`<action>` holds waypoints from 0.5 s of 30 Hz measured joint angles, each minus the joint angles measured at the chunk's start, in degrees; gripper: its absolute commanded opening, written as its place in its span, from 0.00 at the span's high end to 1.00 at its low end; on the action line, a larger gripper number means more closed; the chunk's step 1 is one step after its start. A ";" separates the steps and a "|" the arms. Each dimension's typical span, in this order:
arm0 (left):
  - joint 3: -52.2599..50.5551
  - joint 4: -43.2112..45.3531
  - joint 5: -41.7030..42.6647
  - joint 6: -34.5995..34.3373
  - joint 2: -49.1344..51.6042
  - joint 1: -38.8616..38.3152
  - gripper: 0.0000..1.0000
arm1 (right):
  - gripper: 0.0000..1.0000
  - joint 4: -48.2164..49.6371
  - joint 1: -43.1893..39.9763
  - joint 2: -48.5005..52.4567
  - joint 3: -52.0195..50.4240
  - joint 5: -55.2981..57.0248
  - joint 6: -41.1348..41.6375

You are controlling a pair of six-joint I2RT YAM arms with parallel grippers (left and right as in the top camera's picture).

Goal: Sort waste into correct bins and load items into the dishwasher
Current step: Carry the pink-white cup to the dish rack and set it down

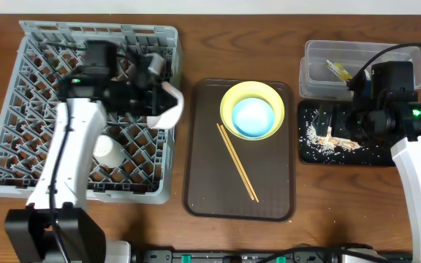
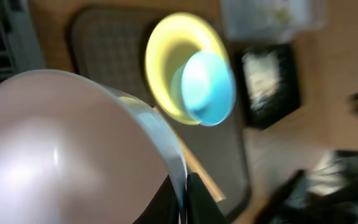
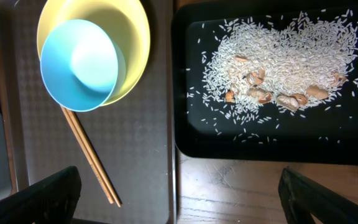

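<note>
My left gripper (image 1: 159, 98) is shut on the rim of the pale pink bowl (image 1: 168, 104) and holds it tilted above the right side of the grey dish rack (image 1: 20, 109). In the left wrist view the bowl (image 2: 61, 155) fills the left, with the fingers (image 2: 185, 200) pinching its edge. A white cup (image 1: 107, 150) sits in the rack. The yellow plate (image 1: 232, 102) with the light blue bowl (image 1: 253, 117) in it and the chopsticks (image 1: 237, 162) lie on the brown tray (image 1: 210, 190). My right gripper (image 1: 360, 117) is open and empty, high over the black tray (image 1: 309, 157) holding rice scraps (image 3: 278, 62).
The clear tub (image 1: 313, 55) at the back right holds the green-and-yellow wrapper (image 1: 337, 70). In the right wrist view the plate (image 3: 135, 37), blue bowl (image 3: 79, 62) and chopsticks (image 3: 89, 155) show on the left, and bare wooden table lies below the black tray (image 3: 191, 137).
</note>
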 measured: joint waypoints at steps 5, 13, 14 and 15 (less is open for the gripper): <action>0.00 0.00 9.33 0.20 0.46 7.98 0.92 | 0.01 0.00 0.00 0.00 0.00 0.00 0.00; 0.00 0.00 17.18 0.20 6.56 14.38 0.93 | 0.01 -0.22 0.00 0.00 0.00 0.00 0.00; 0.00 -0.02 17.68 0.20 7.48 14.75 0.92 | 0.01 -0.22 0.00 0.00 0.00 0.00 0.00; 0.00 -0.04 18.29 0.20 8.50 15.19 0.92 | 0.01 -0.22 0.00 0.00 0.00 0.00 0.00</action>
